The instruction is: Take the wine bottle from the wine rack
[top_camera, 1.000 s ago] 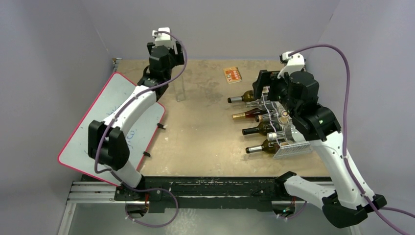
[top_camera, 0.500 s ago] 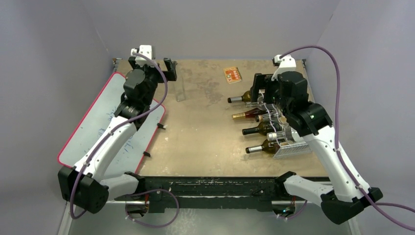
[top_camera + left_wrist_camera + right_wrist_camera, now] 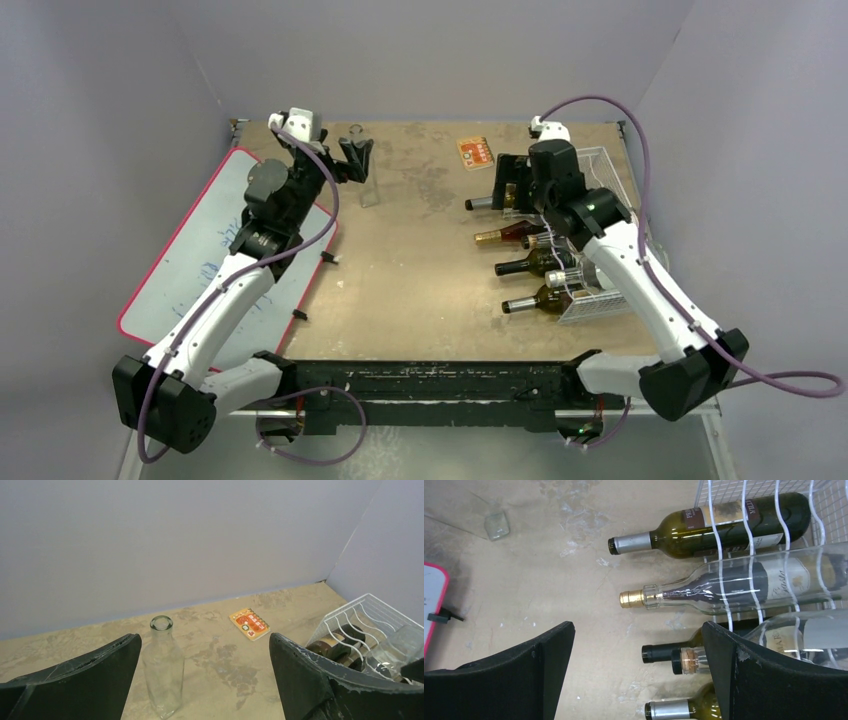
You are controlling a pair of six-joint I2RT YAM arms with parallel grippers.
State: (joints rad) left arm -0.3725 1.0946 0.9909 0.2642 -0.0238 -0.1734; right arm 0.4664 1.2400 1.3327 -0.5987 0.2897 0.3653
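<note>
The white wire wine rack (image 3: 606, 232) stands at the right of the table with several wine bottles lying in it, necks pointing left. In the right wrist view I see a dark green bottle with a silver cap (image 3: 704, 527), a clear bottle with a gold cap (image 3: 729, 587), a black-capped neck (image 3: 664, 652) and a corked clear one (image 3: 690, 661) behind the rack's wires (image 3: 749, 535). My right gripper (image 3: 506, 184) (image 3: 638, 647) is open and empty, above the necks. My left gripper (image 3: 355, 158) (image 3: 204, 647) is open and empty beside an upright clear glass bottle (image 3: 162, 672).
A red-edged whiteboard (image 3: 205, 255) lies at the left under my left arm. An orange notebook (image 3: 476, 152) lies at the back of the table and also shows in the left wrist view (image 3: 249, 624). The rack shows at the right of that view (image 3: 360, 622). Grey walls enclose the table.
My right gripper has moved off the rack, down and left to the bottle necks. My left gripper has risen a little and turned, beside the glass bottle.
</note>
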